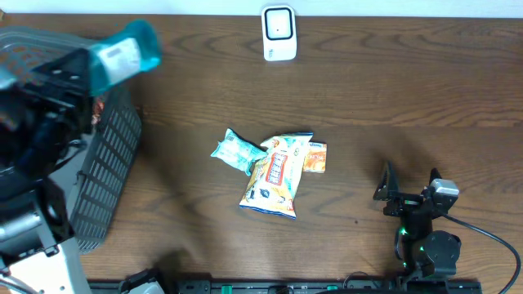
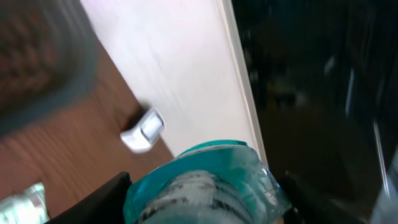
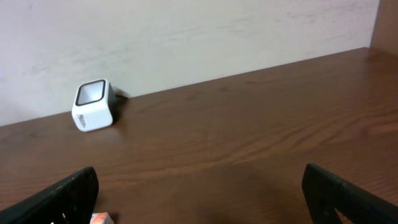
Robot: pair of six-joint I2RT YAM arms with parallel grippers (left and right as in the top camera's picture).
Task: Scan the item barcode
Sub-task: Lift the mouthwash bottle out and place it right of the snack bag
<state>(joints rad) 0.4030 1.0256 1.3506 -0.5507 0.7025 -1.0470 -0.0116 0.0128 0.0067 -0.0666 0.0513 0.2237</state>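
Observation:
A teal plastic packet with a white label (image 1: 122,55) hangs in the air above the table's far left, and my left gripper (image 1: 91,72) is shut on it. In the left wrist view the packet (image 2: 205,177) fills the gap between the two dark fingers (image 2: 102,198), label side towards the camera and blurred. The white scanner (image 1: 279,33) stands at the table's back edge, centre; it is also seen in the left wrist view (image 2: 143,129) and the right wrist view (image 3: 93,104). My right gripper (image 1: 406,189) rests open and empty at the near right.
A grey mesh basket (image 1: 106,163) stands at the left under my left arm. Mid-table lie a light blue packet (image 1: 235,152), a yellow-white snack bag (image 1: 274,175) and a small orange packet (image 1: 315,157), which also shows in the right wrist view (image 3: 99,218).

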